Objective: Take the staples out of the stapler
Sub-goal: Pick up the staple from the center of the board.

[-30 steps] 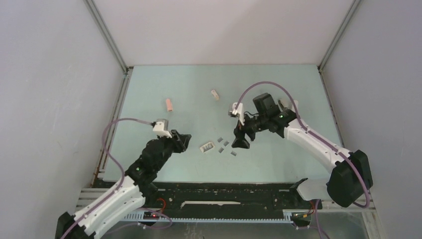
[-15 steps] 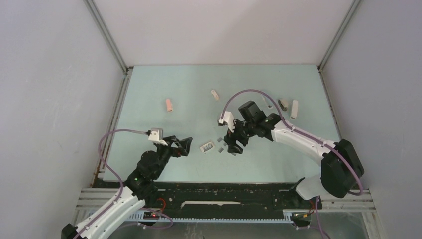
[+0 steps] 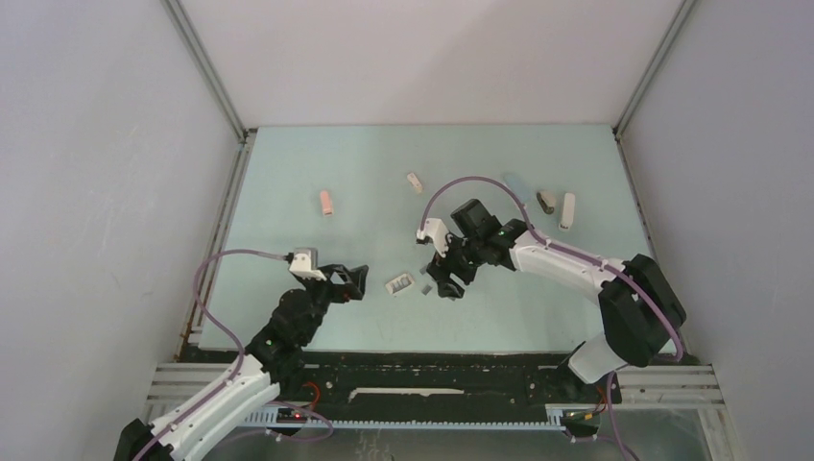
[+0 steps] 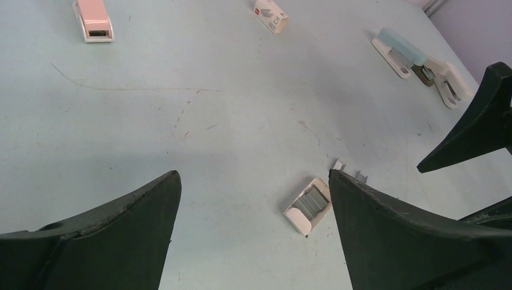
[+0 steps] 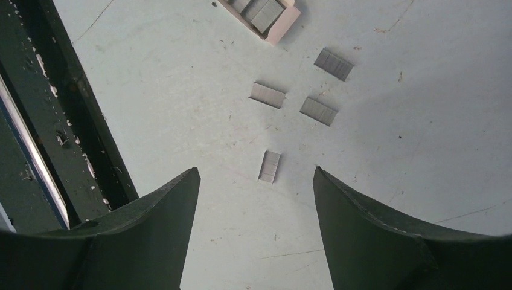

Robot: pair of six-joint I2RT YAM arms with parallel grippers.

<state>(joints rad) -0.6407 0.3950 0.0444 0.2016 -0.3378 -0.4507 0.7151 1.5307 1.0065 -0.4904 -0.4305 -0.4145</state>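
Observation:
Several short grey staples lie loose on the pale green table: one strip [image 5: 269, 167] just ahead of my right gripper [image 5: 255, 171], which hangs open over it, and three more [image 5: 267, 95] [image 5: 318, 111] [image 5: 333, 64] beyond. A small white open case [image 3: 399, 284] [image 4: 309, 205] [image 5: 262, 15] with grey staples inside lies between the two grippers. My left gripper [image 3: 350, 280] [image 4: 253, 175] stands wide open and empty, left of the case. From above, the right gripper [image 3: 446, 283] covers most of the loose strips.
A pink stapler [image 3: 326, 202] [image 4: 93, 19] and a small white box [image 3: 414, 182] [image 4: 270, 14] lie farther back. At the back right lie a blue-topped stapler [image 3: 514, 180] [image 4: 398, 51], a brownish one [image 3: 546, 201] and a white one [image 3: 567, 209]. A black rail [image 5: 72, 121] runs along the near edge.
My left gripper has opened wide and drawn back slightly toward the near edge. My right arm has come down over the loose staples.

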